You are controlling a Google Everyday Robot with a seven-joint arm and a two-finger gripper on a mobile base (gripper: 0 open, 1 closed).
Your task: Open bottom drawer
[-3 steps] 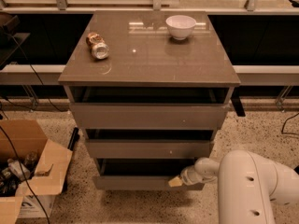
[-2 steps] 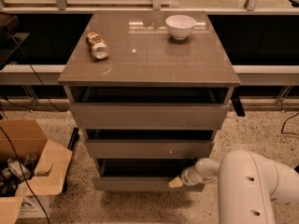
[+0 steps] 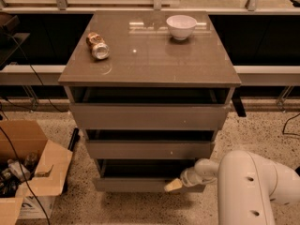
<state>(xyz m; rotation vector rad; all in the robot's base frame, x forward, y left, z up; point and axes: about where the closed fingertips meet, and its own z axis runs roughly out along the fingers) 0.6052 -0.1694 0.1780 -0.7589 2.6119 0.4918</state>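
Note:
The bottom drawer (image 3: 136,184) is the lowest, narrowest grey-brown front of the cabinet. It stands pulled out a little, with a dark gap above its top edge. My gripper (image 3: 173,185) reaches in from the lower right on a white arm (image 3: 248,186). Its pale tip lies against the right part of the bottom drawer's front, near the top edge. The middle drawer (image 3: 150,149) and the top drawer (image 3: 150,116) sit above, each with a dark gap over it.
A white bowl (image 3: 181,26) and a tipped can (image 3: 97,46) lie on the cabinet top (image 3: 150,60). An open cardboard box (image 3: 26,172) with clutter stands on the speckled floor at the left. Cables run along the left. Dark shelving lines the back.

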